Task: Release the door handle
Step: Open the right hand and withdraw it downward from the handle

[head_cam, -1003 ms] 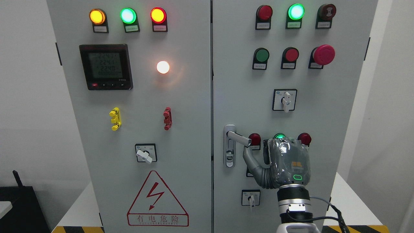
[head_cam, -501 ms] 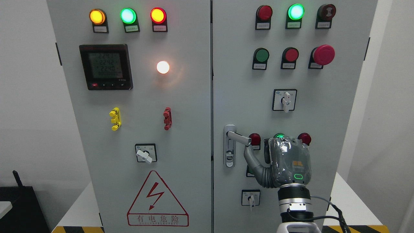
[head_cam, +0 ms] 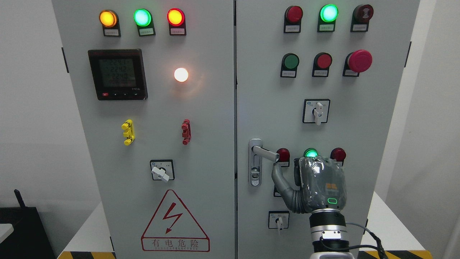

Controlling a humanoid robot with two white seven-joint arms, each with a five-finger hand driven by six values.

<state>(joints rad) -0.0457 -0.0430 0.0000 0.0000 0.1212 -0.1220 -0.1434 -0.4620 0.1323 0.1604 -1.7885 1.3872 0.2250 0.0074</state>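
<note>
A silver metal lever door handle [head_cam: 265, 153] is mounted on a tall, narrow silver backplate [head_cam: 255, 162] at the left edge of the grey right cabinet door [head_cam: 273, 90]. The lever is extended rightward, tilted slightly downward. A keyhole is set below it.

A red-edged warning triangle [head_cam: 175, 220] with a lightning bolt stands low on the left cabinet door [head_cam: 212, 108], and the strip along its base reads "有电危险". The black meter [head_cam: 118, 74] higher on the same door shows three rows of digits, each seeming to begin with 22, though the last figures are too faint to be sure of. The small white labels [head_cam: 111, 31] under the lamps and buttons on both doors carry print too small to read.
</note>
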